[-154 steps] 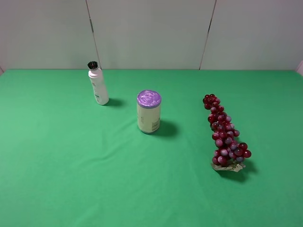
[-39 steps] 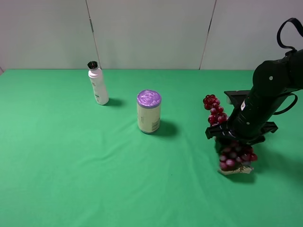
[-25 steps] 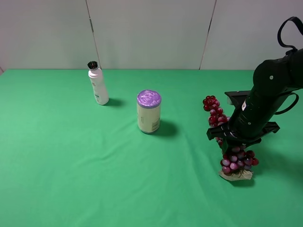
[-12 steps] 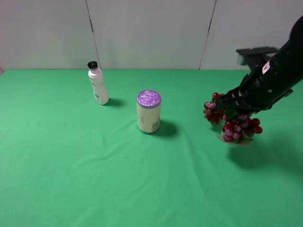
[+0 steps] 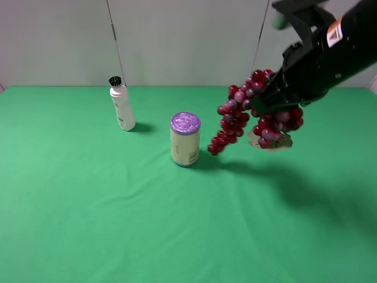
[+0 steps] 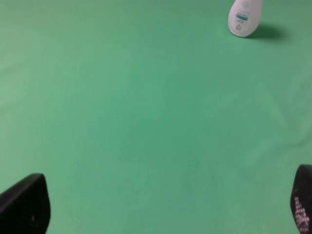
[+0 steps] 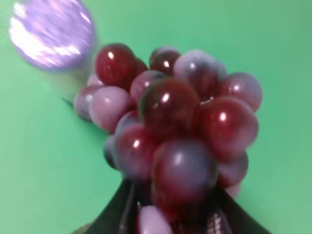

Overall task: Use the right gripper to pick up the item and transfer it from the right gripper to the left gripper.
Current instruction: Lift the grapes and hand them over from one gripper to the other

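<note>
Pale wall panels (image 5: 188, 41) stand behind a green tabletop (image 5: 88, 224) that fills most of my overhead feed. The biggest thing over it is the black right arm, whose right pincer (image 5: 272, 101) is closed on the grapes (image 5: 235, 121). The bunch hangs in the air well above the cloth, its long end trailing down toward the can (image 5: 185, 141) without touching it. On the right wrist feed the glossy red and purple grapes (image 7: 175, 126) crowd the lens, with the can's purple lid (image 7: 51, 31) blurred beyond them.

The can stands upright with a pale printed label that I cannot read. The white bottle (image 5: 122, 106) stands further back to the left; its label (image 6: 241, 18) shows a teal mark, the writing too small to read.

The left pincer (image 6: 163, 209) is spread wide over bare cloth, one finger (image 6: 24, 204) at each edge, holding nothing.

An orange-and-white sticker (image 5: 334, 32) sits on the right arm, with no legible text. A small pale leaf (image 5: 270, 143) hangs beneath the bunch.
</note>
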